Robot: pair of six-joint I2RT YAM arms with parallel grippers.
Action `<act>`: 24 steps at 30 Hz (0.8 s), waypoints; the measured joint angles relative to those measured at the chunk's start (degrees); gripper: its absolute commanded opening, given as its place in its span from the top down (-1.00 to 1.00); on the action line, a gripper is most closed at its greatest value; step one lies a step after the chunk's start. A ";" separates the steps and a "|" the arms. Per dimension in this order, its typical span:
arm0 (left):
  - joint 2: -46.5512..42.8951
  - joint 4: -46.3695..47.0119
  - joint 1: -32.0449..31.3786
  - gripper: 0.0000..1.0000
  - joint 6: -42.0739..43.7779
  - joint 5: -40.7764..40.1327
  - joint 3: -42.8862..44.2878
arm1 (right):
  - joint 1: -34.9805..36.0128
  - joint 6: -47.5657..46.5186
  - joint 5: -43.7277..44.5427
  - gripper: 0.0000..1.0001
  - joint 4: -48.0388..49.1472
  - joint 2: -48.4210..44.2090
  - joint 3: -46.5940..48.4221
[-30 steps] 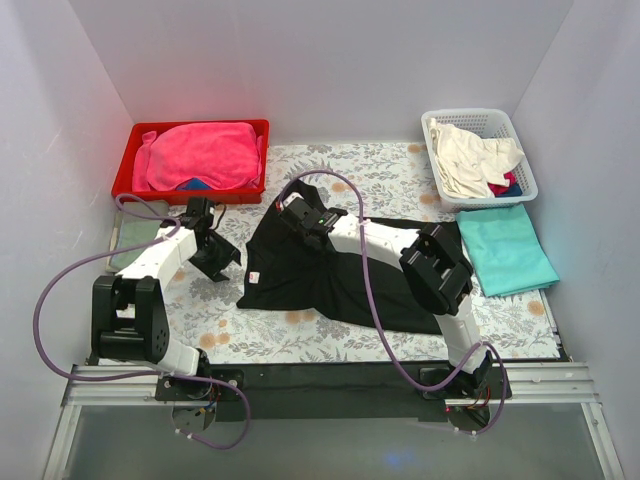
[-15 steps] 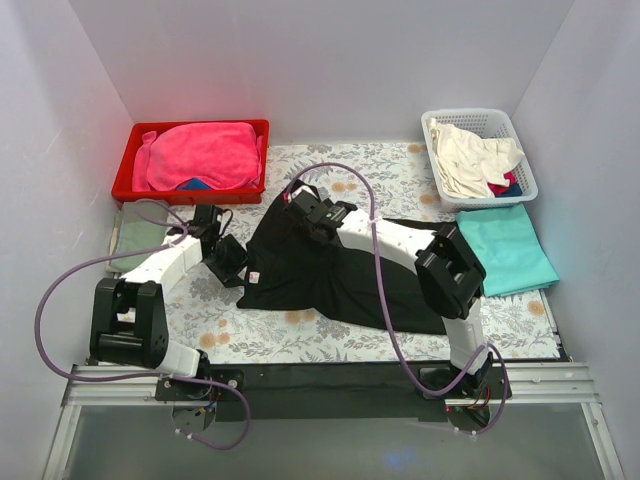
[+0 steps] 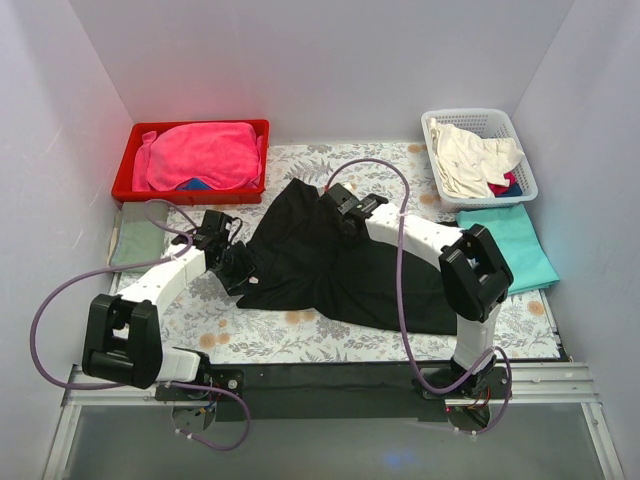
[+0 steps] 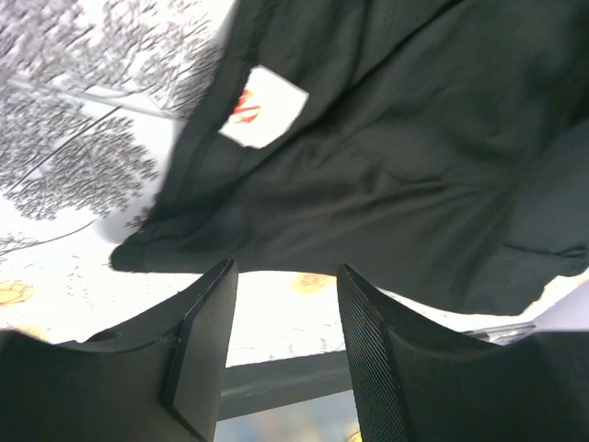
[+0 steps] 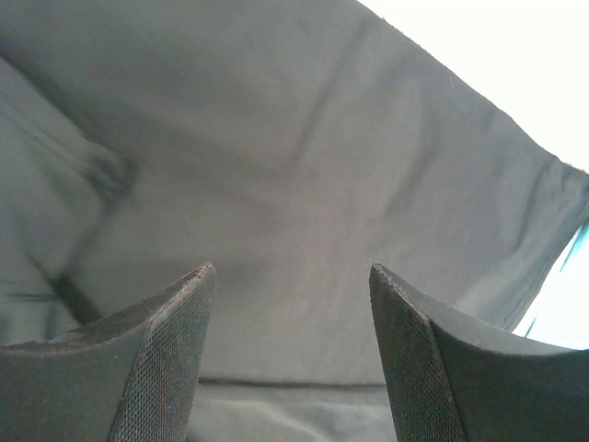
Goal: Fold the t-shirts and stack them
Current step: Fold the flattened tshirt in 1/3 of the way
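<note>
Floral cloth covers the table (image 3: 300,345). Centre-left, we see the left gripper (image 3: 238,268) partly open at the left edge of the black t-shirt (image 3: 330,275). Mid-frame, the right gripper (image 3: 338,200) hangs released over that rumpled shirt. A folded teal t-shirt (image 3: 512,250) lies right.

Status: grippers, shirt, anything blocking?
Left gripper partly open at left edge of black t-shirt; right gripper open over its far part. Shirt unfolded. Teal t-shirt folded aside; nothing blocking.

Two t-shirts (image 3: 340,275), one tray (image 3: 124,172), one basket (image 3: 522,165)
</note>
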 measured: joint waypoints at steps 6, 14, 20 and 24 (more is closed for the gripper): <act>0.44 -0.20 -0.39 0.07 -0.04 -2.16 -3.91 | -2.29 2.03 -1.79 -0.45 -1.20 -4.48 -4.76; 4.22 -1.01 -0.55 0.06 -1.03 -5.92 -4.79 | -2.67 4.24 -4.59 -0.43 -1.20 -12.26 -11.06; 5.99 -7.63 -0.98 0.03 -2.82 -13.31 -1.66 | -2.84 6.25 -7.13 -0.43 -2.51 -19.15 -18.05; 5.33 -12.11 -0.98 0.03 -4.09 -16.61 -1.29 | -3.45 7.48 -8.31 -0.43 -3.78 -21.88 -20.74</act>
